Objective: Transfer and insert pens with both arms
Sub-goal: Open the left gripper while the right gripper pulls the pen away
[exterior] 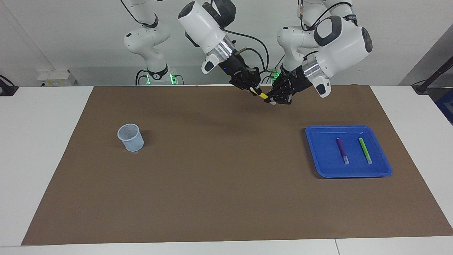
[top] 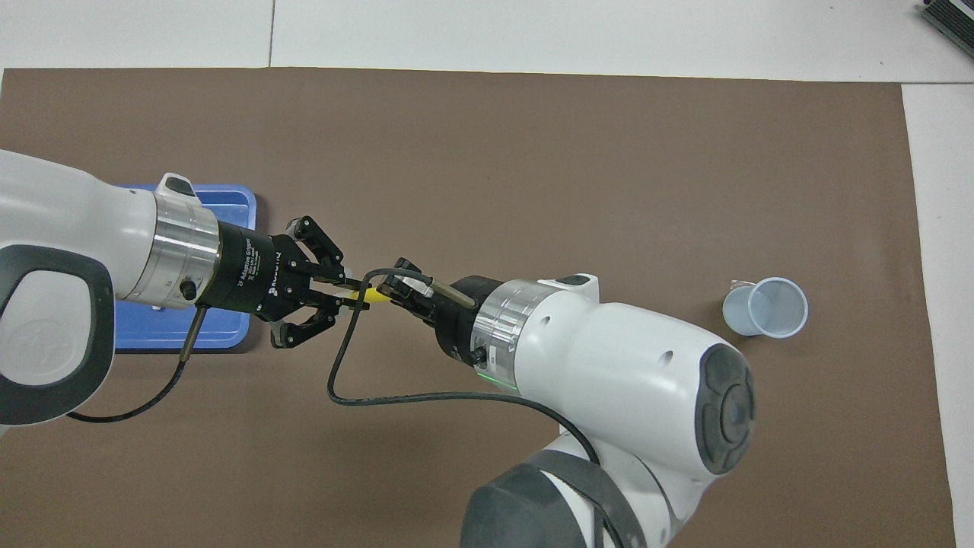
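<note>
The yellow pen (exterior: 262, 95) is up in the air over the middle of the mat, between the two grippers. My left gripper (exterior: 274, 99) is shut on its pale cap end. My right gripper (exterior: 253, 89) is shut on its other end. In the overhead view the yellow pen (top: 371, 294) bridges the left gripper (top: 346, 294) and the right gripper (top: 396, 289). The purple pen (exterior: 342, 150) and the green pen (exterior: 365, 150) lie side by side in the blue tray (exterior: 320, 156).
A pale blue mesh cup (exterior: 131, 137) stands upright on the brown mat (exterior: 219, 177) toward the right arm's end; it also shows in the overhead view (top: 765, 307). The blue tray (top: 228, 339) lies toward the left arm's end, partly hidden under the left arm.
</note>
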Motion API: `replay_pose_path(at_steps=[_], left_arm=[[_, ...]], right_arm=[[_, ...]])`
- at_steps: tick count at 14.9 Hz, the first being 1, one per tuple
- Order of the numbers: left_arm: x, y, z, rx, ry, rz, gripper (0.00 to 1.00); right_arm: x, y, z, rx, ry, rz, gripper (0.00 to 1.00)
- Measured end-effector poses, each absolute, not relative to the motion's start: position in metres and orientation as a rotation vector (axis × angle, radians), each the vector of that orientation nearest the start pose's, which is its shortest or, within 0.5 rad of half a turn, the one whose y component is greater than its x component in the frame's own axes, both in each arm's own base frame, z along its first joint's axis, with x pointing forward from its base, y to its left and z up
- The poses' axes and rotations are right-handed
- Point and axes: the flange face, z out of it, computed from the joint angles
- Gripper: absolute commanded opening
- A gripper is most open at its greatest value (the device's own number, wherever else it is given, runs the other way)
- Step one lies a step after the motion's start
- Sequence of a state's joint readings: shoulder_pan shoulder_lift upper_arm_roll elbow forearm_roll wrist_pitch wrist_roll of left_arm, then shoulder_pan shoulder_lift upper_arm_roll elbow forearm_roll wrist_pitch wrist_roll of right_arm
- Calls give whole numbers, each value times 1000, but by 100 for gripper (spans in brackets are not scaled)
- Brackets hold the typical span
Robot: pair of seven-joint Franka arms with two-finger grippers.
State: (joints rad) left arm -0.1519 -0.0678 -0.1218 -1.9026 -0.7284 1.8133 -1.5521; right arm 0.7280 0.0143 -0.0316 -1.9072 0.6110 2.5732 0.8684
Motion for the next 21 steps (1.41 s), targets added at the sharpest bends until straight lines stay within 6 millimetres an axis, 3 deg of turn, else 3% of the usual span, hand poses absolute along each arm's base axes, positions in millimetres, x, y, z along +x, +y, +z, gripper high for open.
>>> replay_pose_path(at_steps=[2, 6, 8, 11, 14, 17, 21], left_arm=[[509, -202, 544, -2525, -2281, 998, 0], [509, -203, 545, -2534, -2281, 993, 35], [508, -205, 545, -2538, -2278, 994, 44], [506, -210, 547, -2547, -2276, 991, 52], [504, -209, 552, -2560, -2276, 984, 52], [500, -206, 560, -2598, -2264, 968, 50], [497, -199, 563, -2783, -2106, 900, 47]], right_arm=[[474, 384, 559, -2256, 677, -131, 0], [475, 383, 559, -2255, 679, -132, 0], [476, 381, 559, -2254, 684, -134, 0], [481, 375, 559, -2250, 699, -138, 0], [490, 362, 555, -2279, 659, -161, 0], [511, 323, 541, -2397, 512, -150, 0], [538, 246, 521, -2570, 259, -99, 0]])
